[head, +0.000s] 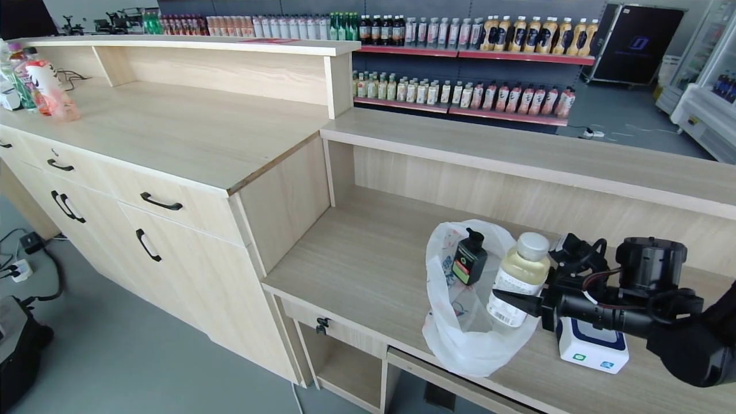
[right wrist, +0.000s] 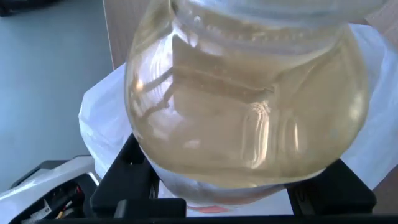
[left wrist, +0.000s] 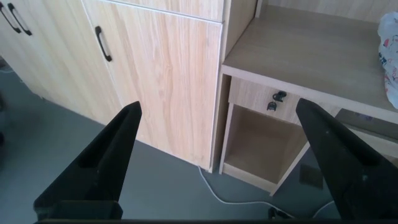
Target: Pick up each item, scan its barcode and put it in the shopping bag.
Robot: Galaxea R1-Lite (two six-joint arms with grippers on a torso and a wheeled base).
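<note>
Since the bottle (head: 517, 270) belongs in the shopping bag (head: 460, 345), the right gripper (head: 516, 300) is grasping it at the opening, the left gripper (left wrist: 219, 109) hanging released.

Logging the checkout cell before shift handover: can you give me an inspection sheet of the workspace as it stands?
Surface: pale wooden desk, no spills seen.
Job's things: bag open on desk, pump bottle inside; scanner beside.
Clutter: bottles on higher counter.
Grippers: right gripper shut on yellow bottle at bag's mouth; left gripper open, above floor.
Cables: black leads on floor; white cable under desk.
Surroundings: drink shelves, fridge.
</note>
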